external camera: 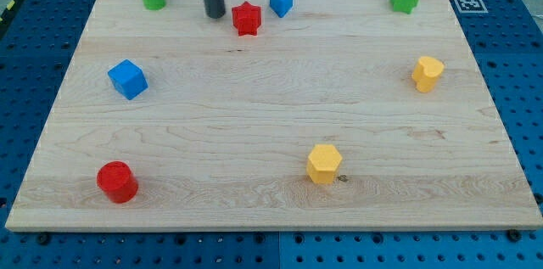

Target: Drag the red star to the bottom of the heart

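Blocks dot the wooden counter point(254, 125). Near the top edge, left of centre, my tip point(214, 14) rests just left of the red star point(247, 19). No jaws exist on this rod, nothing held. Far right, the yellow heart point(427, 73) sits well apart.

Light: bright, even, from above; Shadows: short, soft under the pale wooden board's point(271, 125) blocks; Glare: faint; Focus: fairly sharp, but the rod blurred

My tip point(214, 14) stands upright on its rod.
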Action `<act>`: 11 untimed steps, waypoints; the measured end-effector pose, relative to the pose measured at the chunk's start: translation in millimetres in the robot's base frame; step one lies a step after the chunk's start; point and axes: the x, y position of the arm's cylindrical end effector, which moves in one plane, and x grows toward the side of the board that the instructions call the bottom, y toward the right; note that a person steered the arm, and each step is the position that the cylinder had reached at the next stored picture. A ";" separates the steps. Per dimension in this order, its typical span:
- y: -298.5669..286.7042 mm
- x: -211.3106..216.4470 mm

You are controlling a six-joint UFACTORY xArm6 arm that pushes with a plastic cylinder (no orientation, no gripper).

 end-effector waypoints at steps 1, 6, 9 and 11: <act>47.3 24.8; 137.4 154.3; 205.4 216.7; 193.7 178.3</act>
